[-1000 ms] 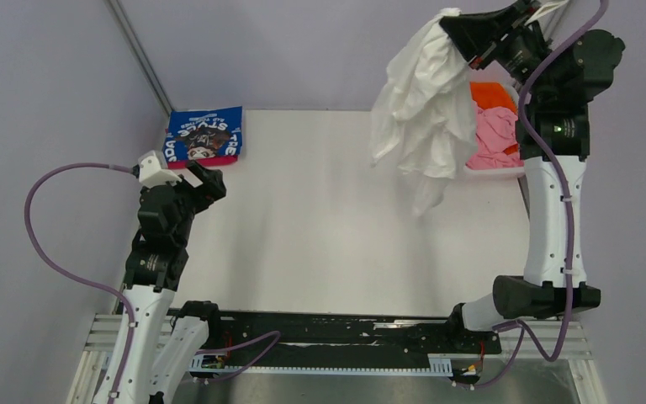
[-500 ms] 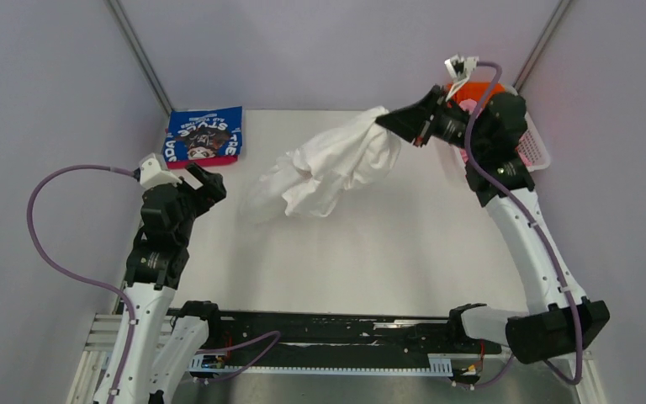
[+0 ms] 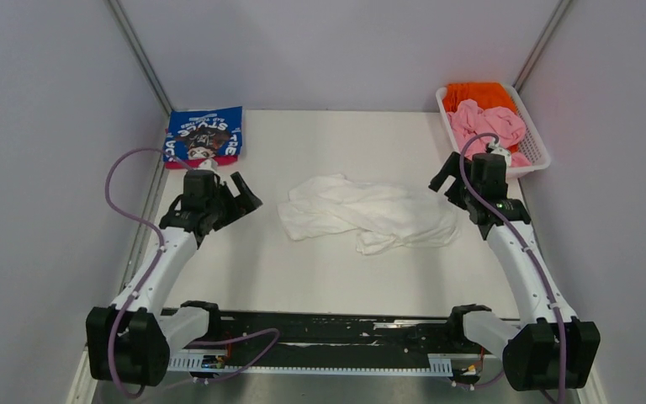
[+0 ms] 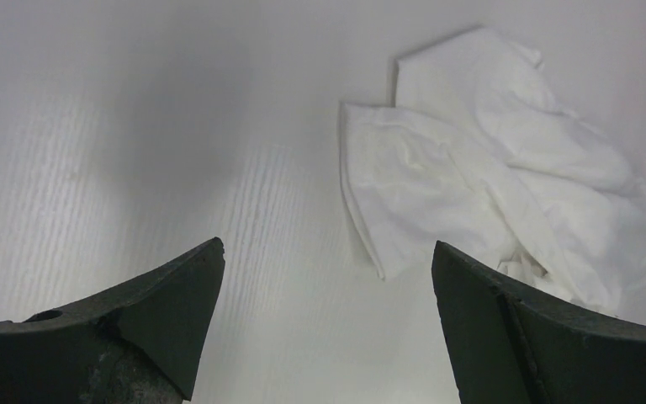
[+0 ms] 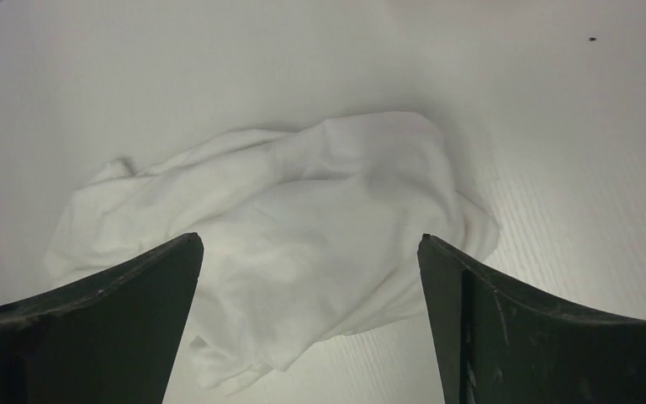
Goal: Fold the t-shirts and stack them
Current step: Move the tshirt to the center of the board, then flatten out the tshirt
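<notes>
At the middle of the table (image 3: 303,278) lies the white t-shirt (image 3: 370,217), crumpled and unfolded, with no print showing in any view; in the far left corner sits the blue t-shirt (image 3: 204,135), folded into a neat rectangle with its white lettering up; a pinkish-red strip (image 3: 193,162) peeks from under its near edge, though I cannot tell whether that is another folded tee; at the far right a basket (image 3: 541,151) holds the pink t-shirt (image 3: 488,122) and the orange t-shirt (image 3: 473,93), both bunched. By my judgement the job is early: one shirt is certainly folded, one is on the table awaiting its folds, and two are unfetched. Counted: four shirts for sure, one of each colour; one basket. The left gripper (image 3: 248,190) hovers just left of the white shirt, jaws spread and empty; the right gripper (image 3: 440,175) hangs at its right edge, likewise spread, pinching nothing.
</notes>
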Action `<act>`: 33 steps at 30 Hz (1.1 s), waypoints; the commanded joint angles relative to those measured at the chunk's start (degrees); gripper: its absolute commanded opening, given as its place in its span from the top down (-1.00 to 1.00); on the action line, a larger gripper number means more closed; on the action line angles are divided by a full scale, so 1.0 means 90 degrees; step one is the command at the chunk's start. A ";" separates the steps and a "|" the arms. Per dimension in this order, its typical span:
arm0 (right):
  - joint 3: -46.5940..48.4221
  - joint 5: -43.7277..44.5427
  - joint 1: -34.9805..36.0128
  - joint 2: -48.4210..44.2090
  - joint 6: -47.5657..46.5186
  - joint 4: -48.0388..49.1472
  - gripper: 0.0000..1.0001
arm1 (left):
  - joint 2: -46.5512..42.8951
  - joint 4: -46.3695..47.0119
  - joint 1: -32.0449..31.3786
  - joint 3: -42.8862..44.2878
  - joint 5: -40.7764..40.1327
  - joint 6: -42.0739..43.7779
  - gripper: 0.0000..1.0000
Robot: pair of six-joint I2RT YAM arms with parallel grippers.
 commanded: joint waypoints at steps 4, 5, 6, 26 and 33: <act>-0.0003 0.0046 0.0076 -0.0579 0.0277 -0.0774 -1.00 | 0.1497 0.0870 -0.0545 0.0242 0.0966 -0.0002 -1.00; -0.0115 -0.0161 0.0167 -0.0670 0.0384 -0.0812 -1.00 | 0.1880 0.0968 -0.0636 0.0293 0.0958 0.0015 -1.00; -0.0233 -0.0368 0.0390 -0.0739 0.0459 -0.0876 -1.00 | 0.2067 0.1033 -0.0666 0.0390 0.1018 0.0042 -0.98; -0.1173 0.1324 0.4504 0.0123 0.1961 -0.0682 -0.96 | 0.5144 0.0981 -0.1767 0.1730 -0.0162 0.0182 0.78; -0.0644 0.2097 0.4962 0.1545 0.2259 -0.0294 -0.82 | 0.4289 0.0528 -0.1876 0.1544 -0.1246 0.0230 1.00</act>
